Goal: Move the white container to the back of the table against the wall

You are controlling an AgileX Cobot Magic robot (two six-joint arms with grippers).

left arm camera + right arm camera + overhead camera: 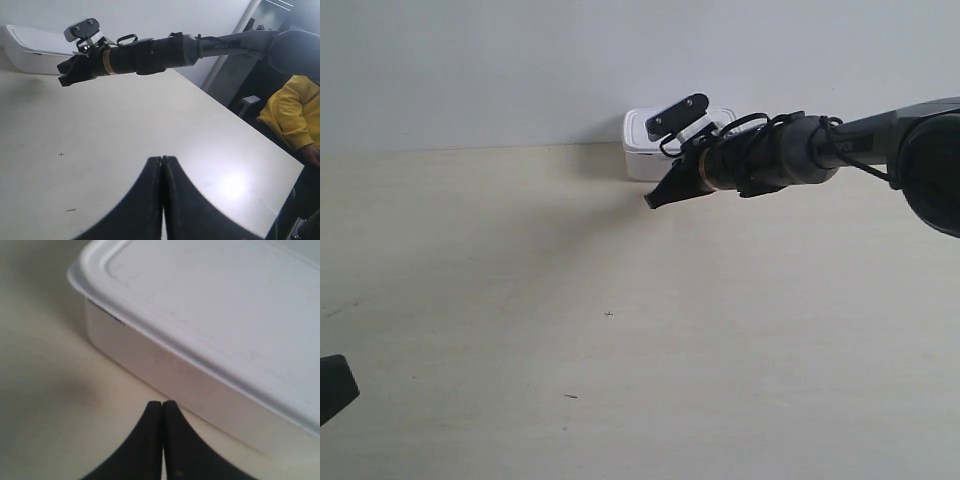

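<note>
All views share the white container [640, 160]

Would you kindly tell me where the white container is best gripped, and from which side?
Probably grip the white container across its side walls, just below the overhanging lid rim, coming from the front: the wall stands right behind it, and the flat lid offers no handle.

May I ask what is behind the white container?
The wall stands just behind the white container; the right arm hides part of its rear edge, so contact is unclear.
</note>
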